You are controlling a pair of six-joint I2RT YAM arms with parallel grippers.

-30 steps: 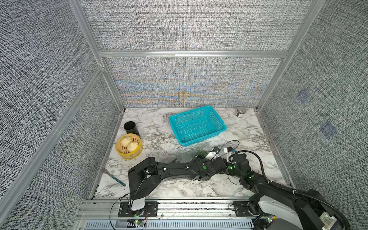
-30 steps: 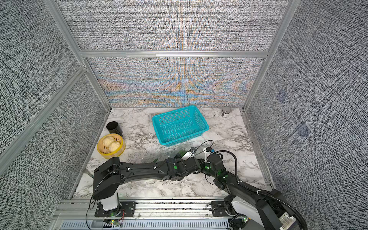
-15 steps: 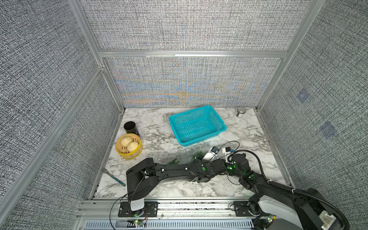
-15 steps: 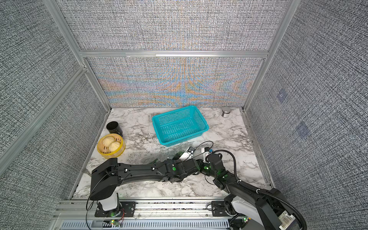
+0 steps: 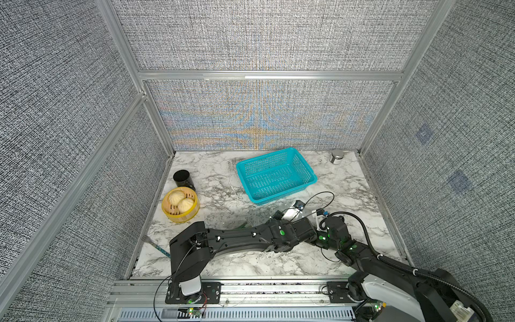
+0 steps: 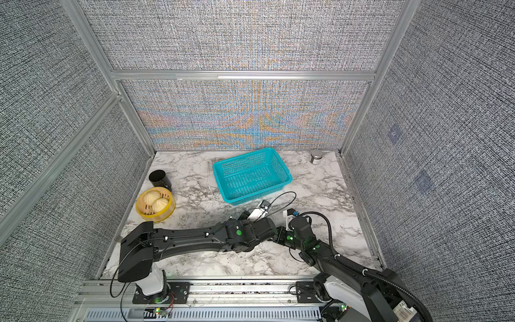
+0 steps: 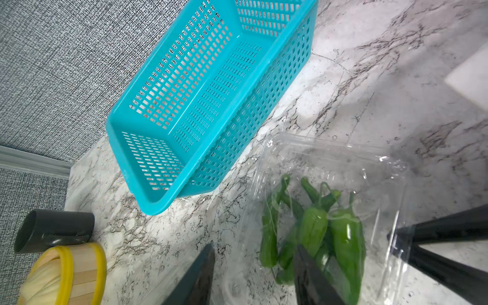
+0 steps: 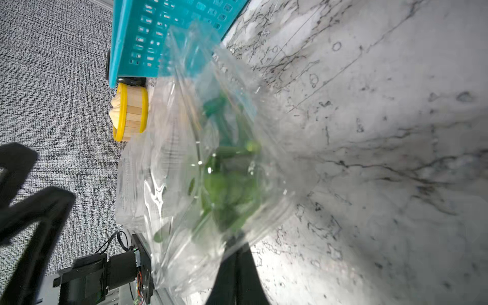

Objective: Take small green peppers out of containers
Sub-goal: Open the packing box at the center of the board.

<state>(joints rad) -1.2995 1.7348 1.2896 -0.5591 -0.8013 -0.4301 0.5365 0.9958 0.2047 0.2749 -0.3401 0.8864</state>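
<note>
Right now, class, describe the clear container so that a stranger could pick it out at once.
On the marble table, find the teal basket at the back. Just in front of it sits the clear container. Unlike its coloured neighbours it is see-through, with green peppers inside.

We log in a top view: teal basket (image 5: 274, 178) centre frame; yellow steamer (image 5: 181, 219) with two buns (image 5: 176, 197) left, black cup (image 5: 182, 178) just above; metal canister (image 5: 336, 156) upper right; marble table (image 5: 217, 178).

Black arms (image 5: 237, 239), green dots (image 5: 281, 232)
</note>
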